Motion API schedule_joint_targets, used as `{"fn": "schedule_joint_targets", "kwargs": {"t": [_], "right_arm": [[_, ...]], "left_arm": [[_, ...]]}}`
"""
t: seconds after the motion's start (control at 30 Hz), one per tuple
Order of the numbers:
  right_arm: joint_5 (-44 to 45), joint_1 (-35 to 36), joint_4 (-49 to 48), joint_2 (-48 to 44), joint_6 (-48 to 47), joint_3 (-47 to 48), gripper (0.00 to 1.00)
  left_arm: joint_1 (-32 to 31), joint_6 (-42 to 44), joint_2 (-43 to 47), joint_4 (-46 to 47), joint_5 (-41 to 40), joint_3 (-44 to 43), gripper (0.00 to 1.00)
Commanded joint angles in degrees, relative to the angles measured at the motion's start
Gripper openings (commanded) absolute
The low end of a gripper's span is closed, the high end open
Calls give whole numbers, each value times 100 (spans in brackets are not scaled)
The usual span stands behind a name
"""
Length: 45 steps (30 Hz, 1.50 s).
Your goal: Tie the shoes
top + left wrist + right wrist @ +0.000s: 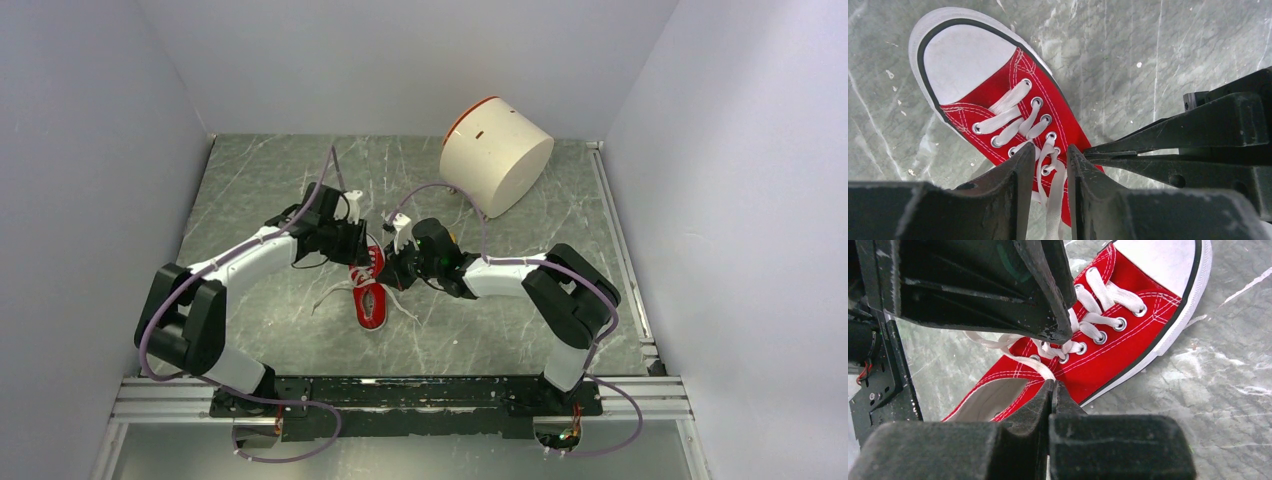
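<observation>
Red canvas sneaker (372, 303) at centre of worktop (260, 180). White laces (1013, 112) threaded through eyelets; no knot or bow visible, ends trailing loose. Left gripper (1050, 154) narrowed around lace, pinch not discernible. Right gripper (1052, 386) closed, apparently pinching strand. Tying barely begun.

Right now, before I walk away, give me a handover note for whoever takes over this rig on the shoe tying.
Left gripper: jaws narrowly apart over the laces near the top eyelets, clamping nothing.
Right gripper: shut, apparently pinching one lace strand beside the shoe's opening.
Red sneaker: upright on the marble table between the arms, toe toward the far side.
Done: laced through the eyelets.
Left: no knot or bow visible; loose ends trail on the table.
</observation>
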<state>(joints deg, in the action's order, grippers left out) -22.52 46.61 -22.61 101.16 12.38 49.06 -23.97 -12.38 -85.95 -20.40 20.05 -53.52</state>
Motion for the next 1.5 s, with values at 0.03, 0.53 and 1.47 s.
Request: {"fn": "schedule_joint_targets", "kwargs": {"t": [0.03,0.53,1.47], "right_arm": [[-35,-20,-138,30,-34,101,0],[-49,-20,-141,157,-32,244,0],[185,-20,-598,292,572,197,0]], "left_arm": [[-79,242,-86,-42,-293,25,32],[-194,437,-28,-291,-353,211,28],[-192,439,479,476,620,572,5]]}}
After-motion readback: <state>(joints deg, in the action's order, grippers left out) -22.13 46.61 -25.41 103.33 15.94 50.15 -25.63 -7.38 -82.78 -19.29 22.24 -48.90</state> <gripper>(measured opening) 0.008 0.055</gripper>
